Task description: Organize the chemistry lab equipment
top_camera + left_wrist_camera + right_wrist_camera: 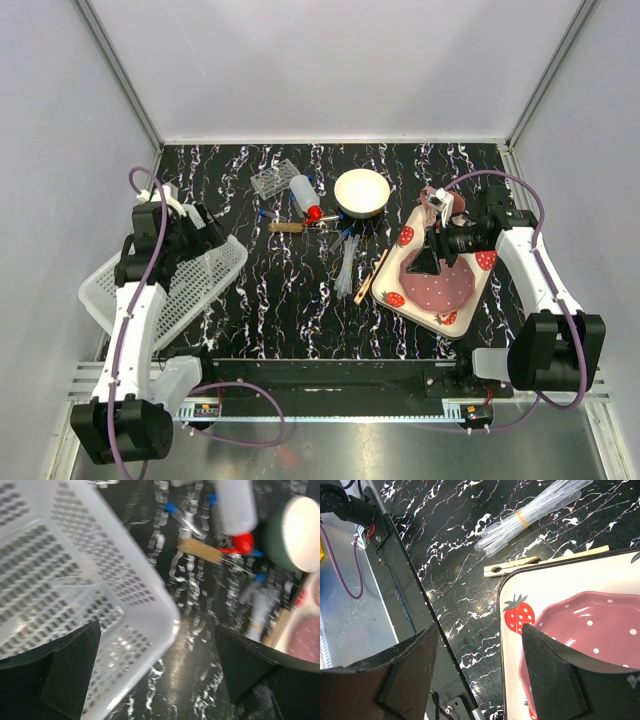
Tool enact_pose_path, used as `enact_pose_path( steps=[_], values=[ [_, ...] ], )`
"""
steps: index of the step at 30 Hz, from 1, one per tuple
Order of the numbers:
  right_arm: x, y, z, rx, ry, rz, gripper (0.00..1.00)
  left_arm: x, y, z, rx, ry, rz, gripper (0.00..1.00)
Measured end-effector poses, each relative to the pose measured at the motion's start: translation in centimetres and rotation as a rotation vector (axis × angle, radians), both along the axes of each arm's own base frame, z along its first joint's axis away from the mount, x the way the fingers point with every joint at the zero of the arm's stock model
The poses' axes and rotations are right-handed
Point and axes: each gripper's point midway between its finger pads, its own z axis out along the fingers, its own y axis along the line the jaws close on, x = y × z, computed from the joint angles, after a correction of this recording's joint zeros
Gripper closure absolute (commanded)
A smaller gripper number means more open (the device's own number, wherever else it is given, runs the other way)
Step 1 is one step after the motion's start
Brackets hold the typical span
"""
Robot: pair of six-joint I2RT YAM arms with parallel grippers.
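Black counter (250,300) veined in white, enclosed by pale walls (330,60) and aluminium corner rails (120,70). Rear centre: small clear tube rack (275,180), with the white squeeze bottle (303,194) lying just beside it, and blue-capped tubes (182,517) and a short wooden stick (287,227) near its red cap. Banded pipettes (346,265) lie mid-counter, beside a second stick (372,277) along the strawberry plate (455,315). Left hand (210,232), fingers spread wide, straddles a corner of the white perforated basket (190,290) without gripping. Right hand (480,645), fingers apart and empty, hangs over the plate's edge.
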Motion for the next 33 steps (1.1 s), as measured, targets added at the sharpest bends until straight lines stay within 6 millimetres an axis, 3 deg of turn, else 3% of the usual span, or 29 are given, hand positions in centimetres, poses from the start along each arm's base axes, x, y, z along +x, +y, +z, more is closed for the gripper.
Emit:
enact_pose_path(
  steps=[4, 14, 18, 22, 29, 33],
  values=[
    [0.0, -0.1, 0.0, 0.0, -0.002, -0.002, 0.27, -0.4, -3.9, 1.6, -0.112, -0.083, -0.186, 0.01],
    [0.0, -0.2, 0.0, -0.001, -0.006, -0.006, 0.26, -3.5, -12.7, 2.4, -0.226, -0.084, -0.517, 0.01],
    [0.0, -0.2, 0.0, -0.001, -0.007, -0.006, 0.26, -3.8, -15.7, 2.4, -0.26, -0.073, -0.592, 0.01],
    [0.1, -0.2, 0.0, -0.001, -0.009, -0.008, 0.26, -3.9, -19.3, 1.1, -0.279, -0.031, -0.66, 0.01],
    [0.2, -0.3, 0.0, -0.001, -0.013, -0.012, 0.25, -4.4, -25.0, -3.3, -0.244, 0.111, -0.743, 0.01],
    [0.3, -0.4, -0.1, -0.005, -0.016, -0.014, 0.26, -3.7, -28.3, -5.5, -0.172, 0.178, -0.762, 0.04]
  ],
)
